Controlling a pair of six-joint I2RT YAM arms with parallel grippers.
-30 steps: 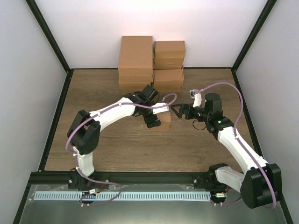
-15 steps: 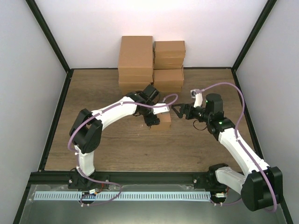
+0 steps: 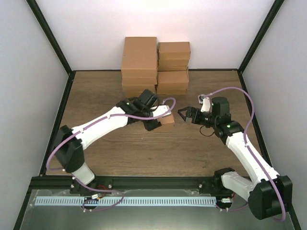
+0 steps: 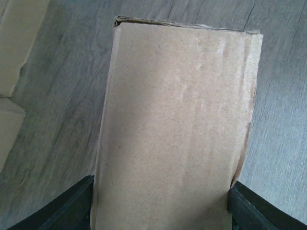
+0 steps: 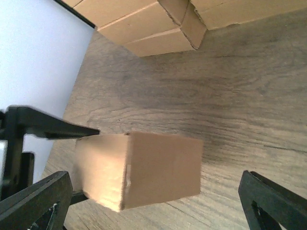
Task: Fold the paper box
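Note:
A small closed brown paper box (image 3: pixel 167 119) is held by my left gripper (image 3: pixel 158 120), tilted and a little above the wooden table. In the left wrist view the box (image 4: pixel 177 120) fills the space between my black fingers (image 4: pixel 64 208), which press on its two sides. My right gripper (image 3: pixel 184 115) is open and empty just right of the box, facing it. In the right wrist view the box (image 5: pixel 139 170) sits between and beyond my spread fingertips (image 5: pixel 36 201), not touching them.
Two stacks of closed brown boxes (image 3: pixel 154 64) stand against the back wall; they also show in the right wrist view (image 5: pixel 158 24). Black frame posts (image 3: pixel 53 43) and white walls bound the table on the left, right and back.
The left arm has swung its elbow out to the left and raised and tilted the box slightly. The right gripper has stayed open beside it, shifting only a little.

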